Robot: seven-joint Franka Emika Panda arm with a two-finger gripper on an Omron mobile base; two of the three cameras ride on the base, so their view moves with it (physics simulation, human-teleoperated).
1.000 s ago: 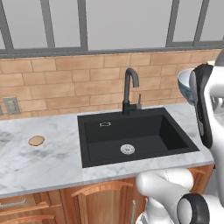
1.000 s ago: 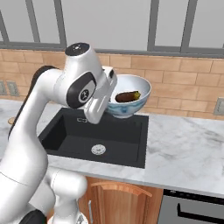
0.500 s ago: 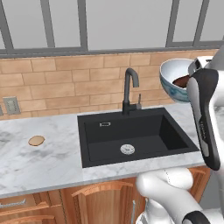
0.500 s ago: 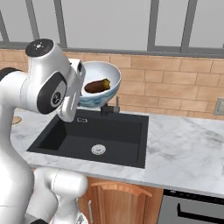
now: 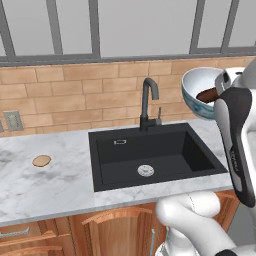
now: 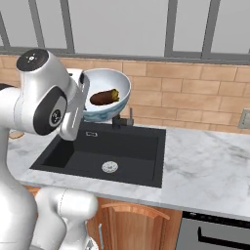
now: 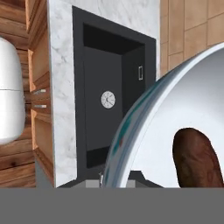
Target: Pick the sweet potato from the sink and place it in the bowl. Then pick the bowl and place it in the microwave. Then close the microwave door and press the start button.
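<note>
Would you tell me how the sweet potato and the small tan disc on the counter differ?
The sweet potato is a dark brown oblong lump; the tan disc is pale and flat. The sweet potato lies inside the raised bowl, above the sink, while the disc rests on the marble counter left of it. Both are small.

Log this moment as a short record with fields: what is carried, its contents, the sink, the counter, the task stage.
carried: the bowl, held up in the air over the sink's back edge, near the faucet
contents: the sweet potato lies inside the bowl
gripper: holding the bowl by its rim
sink: no food in it, white drain showing
counter: a flat tan disc lies left of the sink
stage: potato bowled; bowl not yet in the microwave
</note>
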